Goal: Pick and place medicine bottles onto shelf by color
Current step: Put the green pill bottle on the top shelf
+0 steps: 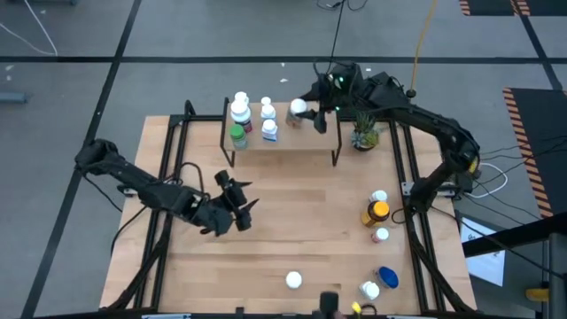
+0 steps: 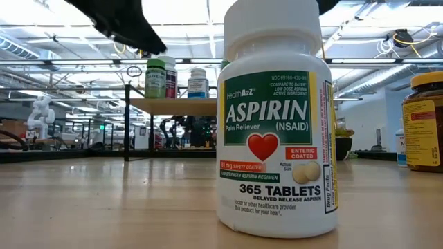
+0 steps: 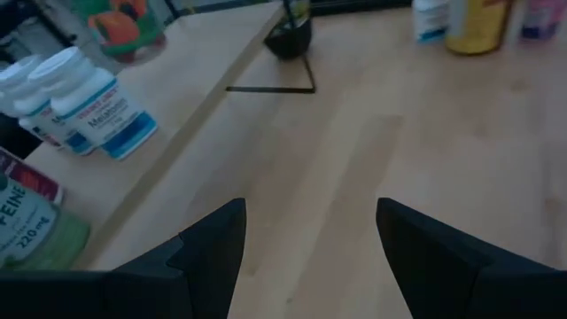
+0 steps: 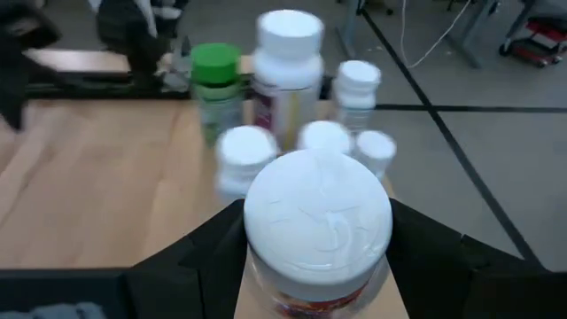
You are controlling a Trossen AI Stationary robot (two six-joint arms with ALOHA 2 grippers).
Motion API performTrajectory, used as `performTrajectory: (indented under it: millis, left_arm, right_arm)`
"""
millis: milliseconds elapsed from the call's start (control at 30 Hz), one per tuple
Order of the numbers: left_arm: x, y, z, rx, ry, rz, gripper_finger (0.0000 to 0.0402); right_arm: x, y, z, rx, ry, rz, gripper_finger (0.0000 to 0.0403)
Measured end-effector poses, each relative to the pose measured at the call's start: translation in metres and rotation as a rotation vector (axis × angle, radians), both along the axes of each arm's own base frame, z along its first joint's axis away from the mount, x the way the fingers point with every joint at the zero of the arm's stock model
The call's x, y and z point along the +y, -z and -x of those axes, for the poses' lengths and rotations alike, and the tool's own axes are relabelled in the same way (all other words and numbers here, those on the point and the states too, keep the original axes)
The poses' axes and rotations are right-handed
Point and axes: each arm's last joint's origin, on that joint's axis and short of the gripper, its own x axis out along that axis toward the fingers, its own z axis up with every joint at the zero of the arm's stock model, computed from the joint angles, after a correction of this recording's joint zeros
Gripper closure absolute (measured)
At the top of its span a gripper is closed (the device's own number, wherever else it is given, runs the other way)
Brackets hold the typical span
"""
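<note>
Right gripper (image 4: pixel 317 232) is clamped on a white-capped bottle (image 4: pixel 317 221) over the shelf's (image 1: pixel 292 146) right part, near the bottles (image 1: pixel 251 118) grouped at its left — the left gripper (image 3: pixel 306 235) hangs spread and empty mid-table. I'd say roughly half done: an aspirin bottle (image 2: pixel 277 117), amber bottle (image 1: pixel 376 212) and others wait on the wooden table (image 1: pixel 292 221); grey floor and cables beyond.

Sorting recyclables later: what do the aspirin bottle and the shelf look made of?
The aspirin bottle looks like glossy white plastic with a printed paper or film label; light glints on its shoulder. The shelf top looks like pale, matte wood with visible grain, on thin black legs, probably metal.
</note>
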Motion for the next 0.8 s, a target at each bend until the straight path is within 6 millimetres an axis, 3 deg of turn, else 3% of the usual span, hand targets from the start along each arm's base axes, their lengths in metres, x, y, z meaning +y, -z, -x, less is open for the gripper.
performTrajectory:
  millis: [167,367,667,800]
  left_arm:
    - [0.016,0.006,-0.009,0.036,-0.046,0.006,0.0144]
    - [0.025,0.009,-0.01,0.071,-0.059,0.019,0.0144]
    - [0.036,0.011,-0.009,0.12,-0.088,-0.002,0.0144]
    - [0.042,0.012,-0.009,0.147,-0.1,-0.02,0.0144]
  right_arm:
    - [-0.031,0.016,-0.02,0.016,0.011,-0.015,0.018]
    - [-0.049,0.01,-0.034,0.068,-0.011,-0.006,0.0179]
    - [-0.064,0.013,-0.031,0.093,-0.01,-0.006,0.0177]
    - [-0.067,0.014,-0.029,0.095,0.0,-0.006,0.0149]
